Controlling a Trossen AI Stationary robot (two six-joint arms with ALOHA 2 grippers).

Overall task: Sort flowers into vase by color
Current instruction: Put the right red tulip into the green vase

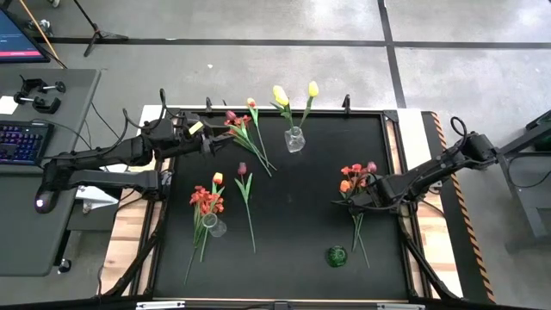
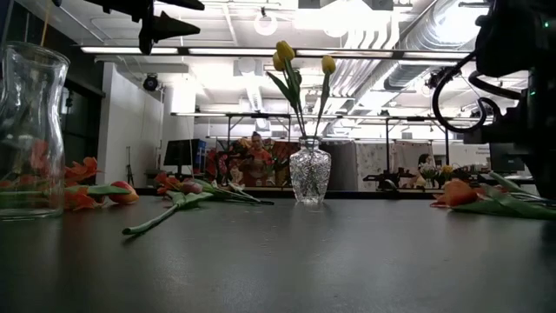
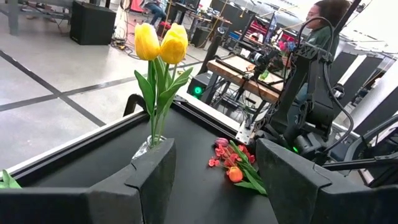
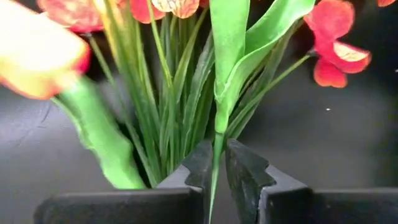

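Black table mat [image 1: 284, 215] | right gripper [image 4: 219, 163] pinched on one green stem [image 4: 215, 180] in the orange-red bunch [image 1: 355, 179] | left gripper [image 1: 211, 145] spread wide near back-left flowers [image 1: 244, 127].

Vase with three tulips [image 1: 295, 138] at twelve o'clock on mat [image 1: 284, 258]. Loose bunch [image 1: 244, 127] at eleven, left gripper [image 1: 212, 138] just beside it. Single stem [image 1: 246, 191] near centre. Second vase [image 1: 212, 224] at eight, empty, beside flowers. Right bunch [image 1: 355, 182] at three, right gripper [image 1: 351, 200] on its stems. Small round object [image 1: 336, 256] at five.
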